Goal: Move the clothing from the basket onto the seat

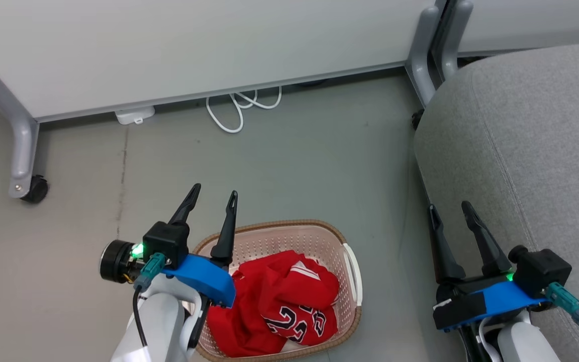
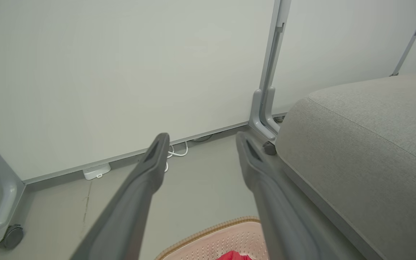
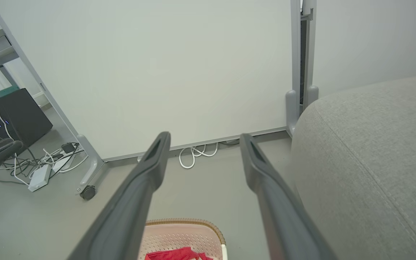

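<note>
Red clothing lies bunched in the cream basket on the floor, a black-and-white number showing on one piece. My left gripper hangs open over the basket's left rim, nothing between its fingers. The grey seat fills the right side. My right gripper stands open beside the seat's left edge, empty. The left wrist view catches the basket's rim, a scrap of red clothing and the seat. The right wrist view has the basket, the clothing and the seat.
A white partition panel on grey wheeled legs stands behind the basket, with a coiled white cable at its foot. Another grey leg stands by the seat. Cables and a power strip lie far left.
</note>
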### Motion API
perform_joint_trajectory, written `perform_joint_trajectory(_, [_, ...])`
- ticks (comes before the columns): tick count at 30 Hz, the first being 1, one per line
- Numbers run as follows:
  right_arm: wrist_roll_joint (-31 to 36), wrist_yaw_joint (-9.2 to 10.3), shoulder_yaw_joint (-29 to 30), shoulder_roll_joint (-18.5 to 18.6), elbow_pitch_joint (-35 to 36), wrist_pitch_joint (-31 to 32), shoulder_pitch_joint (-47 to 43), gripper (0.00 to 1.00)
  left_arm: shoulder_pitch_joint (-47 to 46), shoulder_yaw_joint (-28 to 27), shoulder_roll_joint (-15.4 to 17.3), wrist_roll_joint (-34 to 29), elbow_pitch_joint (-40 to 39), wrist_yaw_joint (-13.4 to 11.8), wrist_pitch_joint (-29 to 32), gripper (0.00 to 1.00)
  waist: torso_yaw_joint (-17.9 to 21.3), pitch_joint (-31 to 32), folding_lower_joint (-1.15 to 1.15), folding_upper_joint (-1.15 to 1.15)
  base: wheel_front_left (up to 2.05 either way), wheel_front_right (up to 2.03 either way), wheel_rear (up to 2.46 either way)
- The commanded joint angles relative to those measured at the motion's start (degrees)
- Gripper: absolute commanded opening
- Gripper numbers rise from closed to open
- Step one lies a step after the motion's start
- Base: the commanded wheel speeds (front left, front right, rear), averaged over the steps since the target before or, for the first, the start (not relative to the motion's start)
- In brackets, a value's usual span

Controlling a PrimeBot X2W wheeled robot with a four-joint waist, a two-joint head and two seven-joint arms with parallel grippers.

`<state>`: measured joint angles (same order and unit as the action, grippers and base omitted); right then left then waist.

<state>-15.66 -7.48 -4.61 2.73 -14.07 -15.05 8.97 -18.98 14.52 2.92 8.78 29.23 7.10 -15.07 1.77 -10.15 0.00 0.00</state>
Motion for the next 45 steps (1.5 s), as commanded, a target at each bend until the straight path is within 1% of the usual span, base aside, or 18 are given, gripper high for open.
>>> perform_joint_trajectory(1, [0.1, -0.03, -0.2, 0.3, 0.2, -0.2, 1.4, 1.00, -2.3, 0.6, 0.3, -0.3, 1.5, 0.4, -0.2, 1.00, 1.8, -2.6, 0.00, 0.00, 0.00, 0.00, 0.00])
perform_joint_trajectory(5, [-0.3, -0.03, -0.5, 0.3, 0.6, -0.2, 3.3, 1.00, -6.3, 2.7, 0.7, 0.2, 5.7, 0.5, -0.2, 1.00, 3.5, -5.6, 0.00, 0.00, 0.00, 0.00, 0.00])
perform_joint_trajectory(13, [-1.1, -0.03, -1.2, 0.3, 1.6, -0.2, 7.2, 1.00, -13.9, 9.1, 2.0, 3.3, 14.5, 0.4, -0.2, 1.00, 6.3, -12.3, 0.00, 0.00, 0.00, 0.00, 0.00])
perform_joint_trajectory(21, [-1.7, -0.03, -1.3, 0.2, 2.5, -0.2, 10.7, 1.00, -19.7, 15.0, 2.4, 6.8, 23.9, 0.4, -0.2, 1.00, 7.6, -18.0, 0.00, 0.00, 0.00, 0.00, 0.00])
perform_joint_trajectory(26, [-1.9, -0.03, -1.5, 0.2, 3.0, -0.2, 12.6, 1.00, -22.6, 19.2, 1.9, 9.8, 31.2, 0.4, 0.5, 1.00, 7.9, -21.1, 0.00, 0.00, 0.00, 0.00, 0.00])
perform_joint_trajectory(29, [-1.9, -0.03, -1.7, 0.2, 3.2, -0.2, 13.5, 1.00, -24.1, 21.5, 1.6, 12.0, 34.2, 0.4, 1.3, 1.00, 7.9, -22.9, 0.00, 0.00, 0.00, 0.00, 0.00])
perform_joint_trajectory(35, [-1.8, -0.03, -1.7, 0.3, 3.7, -0.2, 15.2, 1.00, -25.6, 25.0, 1.4, 15.8, 37.0, 0.4, 2.4, 1.00, 7.6, -25.7, 0.00, 0.00, 0.00, 0.00, 0.00])
perform_joint_trajectory(40, [-1.8, -0.03, -1.7, 0.2, 4.1, -0.2, 16.9, 1.00, -26.8, 28.3, 1.4, 19.3, 39.4, 0.4, 7.7, 1.00, 7.5, -28.5, 0.00, 0.00, 0.00, 0.00, 0.00])
perform_joint_trajectory(45, [-2.0, -0.03, -1.8, 0.3, 4.6, -0.2, 18.4, 1.00, -28.0, 30.5, 2.0, 22.8, 39.2, 0.4, 10.0, 1.00, 7.6, -31.2, 0.00, 0.00, 0.00, 0.00, 0.00])
